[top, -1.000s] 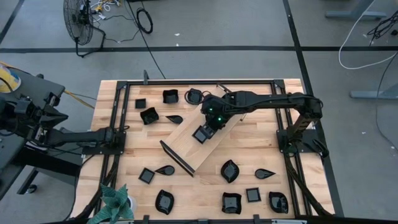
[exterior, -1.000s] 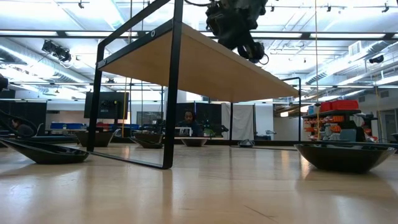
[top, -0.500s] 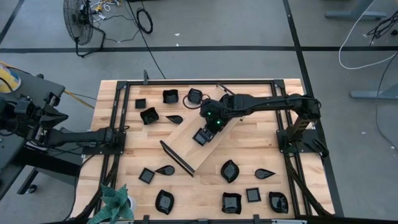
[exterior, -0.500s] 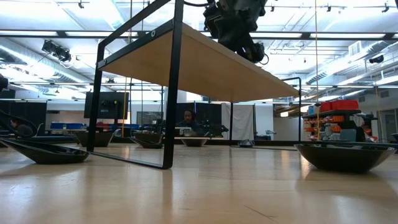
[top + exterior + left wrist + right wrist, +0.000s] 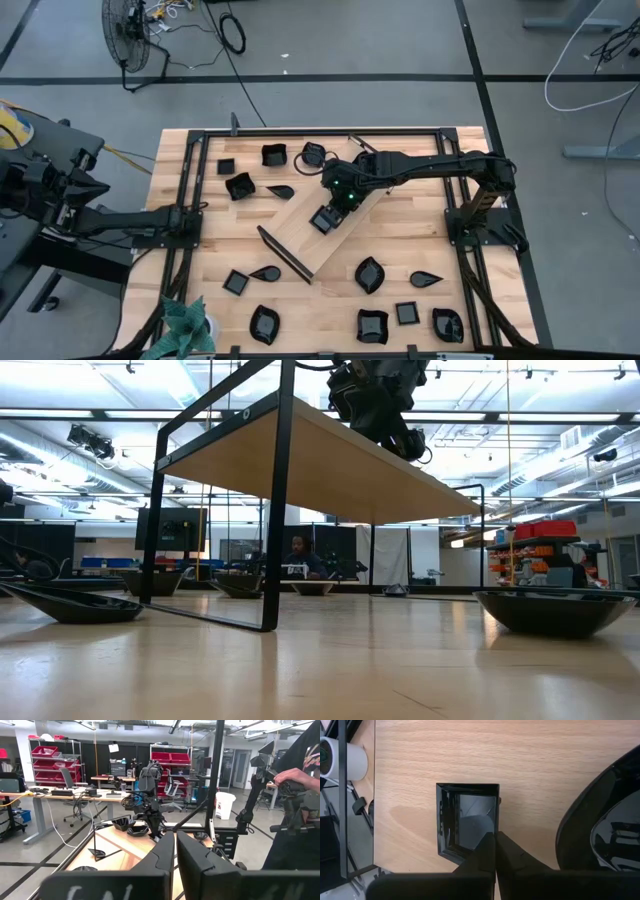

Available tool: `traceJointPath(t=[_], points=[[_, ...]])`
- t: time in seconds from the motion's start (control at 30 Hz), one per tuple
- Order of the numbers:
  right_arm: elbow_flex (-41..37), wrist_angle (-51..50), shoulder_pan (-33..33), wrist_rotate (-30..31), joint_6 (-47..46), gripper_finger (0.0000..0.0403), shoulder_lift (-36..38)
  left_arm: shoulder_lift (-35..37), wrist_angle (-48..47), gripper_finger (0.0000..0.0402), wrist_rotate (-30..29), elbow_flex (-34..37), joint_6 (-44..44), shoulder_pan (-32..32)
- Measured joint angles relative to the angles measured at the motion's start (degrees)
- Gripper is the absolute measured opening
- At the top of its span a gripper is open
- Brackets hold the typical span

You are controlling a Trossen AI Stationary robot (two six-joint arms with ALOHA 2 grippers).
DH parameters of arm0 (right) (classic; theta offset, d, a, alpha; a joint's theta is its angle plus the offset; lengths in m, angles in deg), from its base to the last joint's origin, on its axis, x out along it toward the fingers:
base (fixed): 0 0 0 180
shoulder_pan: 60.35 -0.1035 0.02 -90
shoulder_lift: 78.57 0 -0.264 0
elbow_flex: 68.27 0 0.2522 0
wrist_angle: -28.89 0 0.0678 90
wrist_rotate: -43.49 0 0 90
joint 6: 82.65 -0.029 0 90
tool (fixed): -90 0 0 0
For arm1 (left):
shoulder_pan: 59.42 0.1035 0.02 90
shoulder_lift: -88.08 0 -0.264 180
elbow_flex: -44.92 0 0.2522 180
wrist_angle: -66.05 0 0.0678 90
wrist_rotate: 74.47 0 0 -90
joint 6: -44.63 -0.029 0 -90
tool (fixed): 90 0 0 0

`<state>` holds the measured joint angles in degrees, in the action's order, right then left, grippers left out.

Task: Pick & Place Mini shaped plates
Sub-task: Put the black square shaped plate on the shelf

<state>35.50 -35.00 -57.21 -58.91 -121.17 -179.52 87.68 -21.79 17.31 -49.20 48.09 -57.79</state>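
One square plate [image 5: 324, 219] on tray [image 5: 300, 235]; thirteen dishes off it

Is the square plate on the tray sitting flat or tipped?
Flat: the square plate lies hollow-up on the tray, rim level, under the shut right gripper.

a robotics lab: red parts bins [image 5: 44, 751] on shelving, workbenches [image 5: 60, 795], office chairs [image 5: 67, 779].

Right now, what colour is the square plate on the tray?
Glossy black; the square plate shows best in the right wrist view, on the light-wood tray.
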Motion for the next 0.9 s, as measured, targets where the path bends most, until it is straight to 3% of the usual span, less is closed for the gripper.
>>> traceJointPath(t=[0.9], points=[[-0.02, -0.2, 0.0, 0.61, -0.16, 0.0019, 0.0, 0.0, 0.0, 0.0025, -0.01, 0.0, 0.0, 0.02]])
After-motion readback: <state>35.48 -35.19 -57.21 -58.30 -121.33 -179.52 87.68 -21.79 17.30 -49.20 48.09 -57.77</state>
